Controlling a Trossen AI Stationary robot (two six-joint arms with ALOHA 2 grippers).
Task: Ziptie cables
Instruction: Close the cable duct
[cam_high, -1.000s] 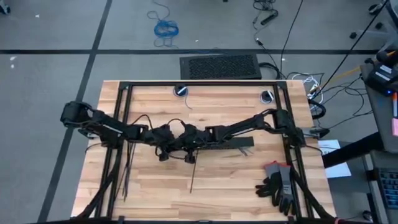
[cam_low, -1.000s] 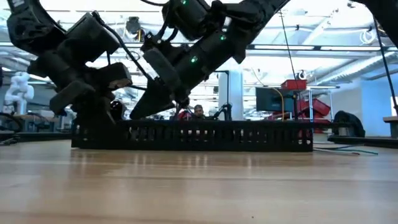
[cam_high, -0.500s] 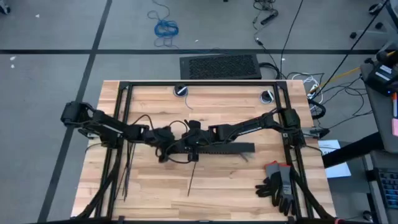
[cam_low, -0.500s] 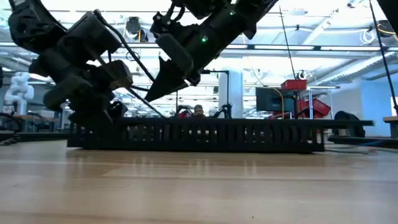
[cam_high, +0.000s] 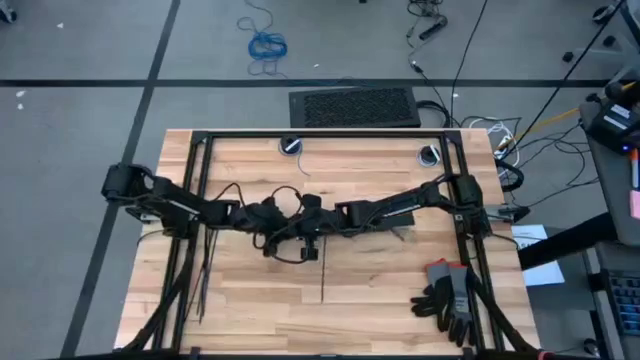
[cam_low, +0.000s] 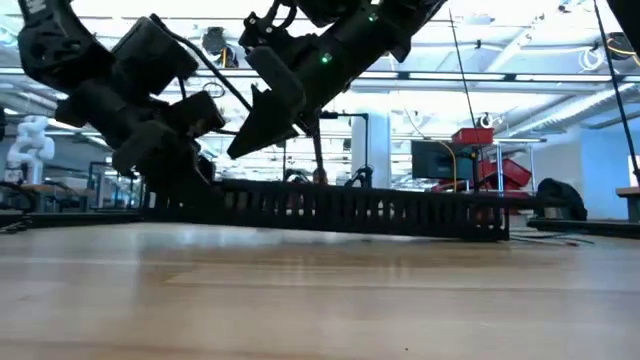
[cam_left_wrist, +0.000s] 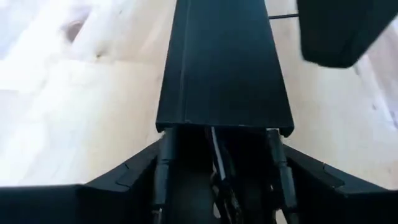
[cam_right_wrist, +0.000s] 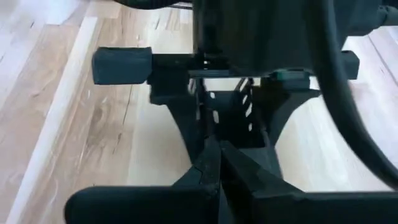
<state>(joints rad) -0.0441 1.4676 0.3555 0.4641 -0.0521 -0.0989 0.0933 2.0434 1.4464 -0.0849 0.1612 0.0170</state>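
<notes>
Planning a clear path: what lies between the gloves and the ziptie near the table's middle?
Only bare tabletop between the gloves and the ziptie, seen in the high view.

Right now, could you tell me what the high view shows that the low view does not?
Only the high view shows the gloves at the table's right edge, a thin ziptie toward its front, and the coiled blue cord on the floor. Only the low view shows that the long black bar is tilted, one end raised off the wood, with the room behind. Both show the left gripper at that bar and the right gripper near it.
</notes>
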